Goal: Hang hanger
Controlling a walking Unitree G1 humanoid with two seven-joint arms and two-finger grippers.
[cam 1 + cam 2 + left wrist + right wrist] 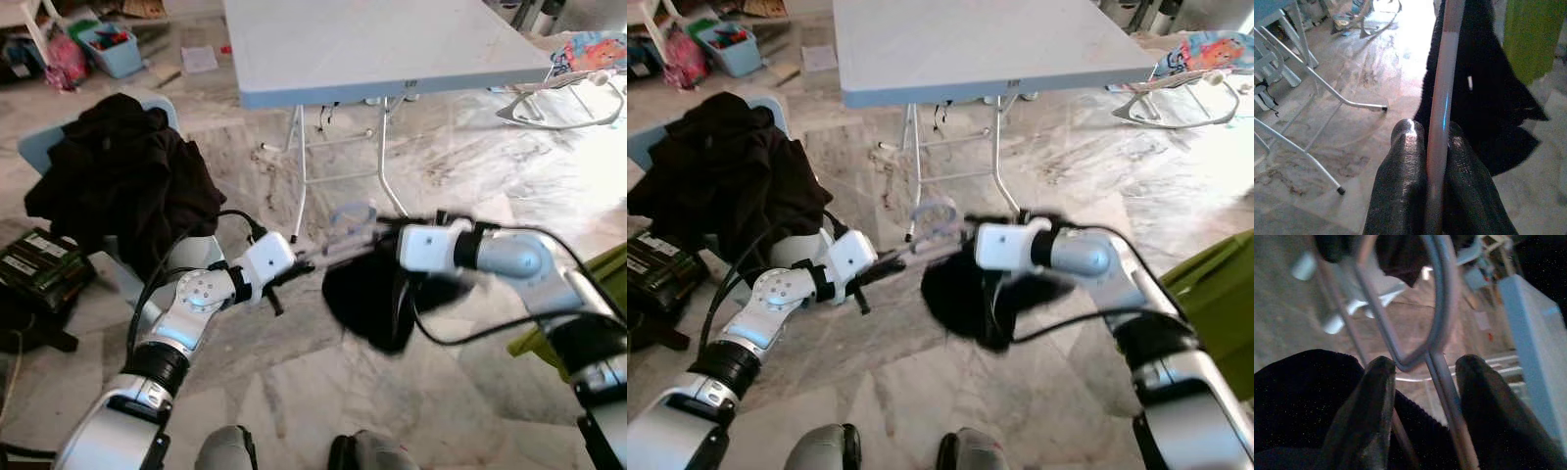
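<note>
A pale, see-through hanger is held level in front of me, with a black garment draped from it. My left gripper holds one end of the hanger. In the left wrist view its fingers are shut on the hanger's bar, and the black garment hangs beyond. My right gripper comes in from the right at the hanger's other end. In the right wrist view its fingers stand apart on either side of the hanger's shoulder, with the hook above them.
A white folding table stands ahead, its metal legs just beyond the hanger. At the left, a chair is heaped with dark clothes, and a black box lies beside it. A green cloth is at the right.
</note>
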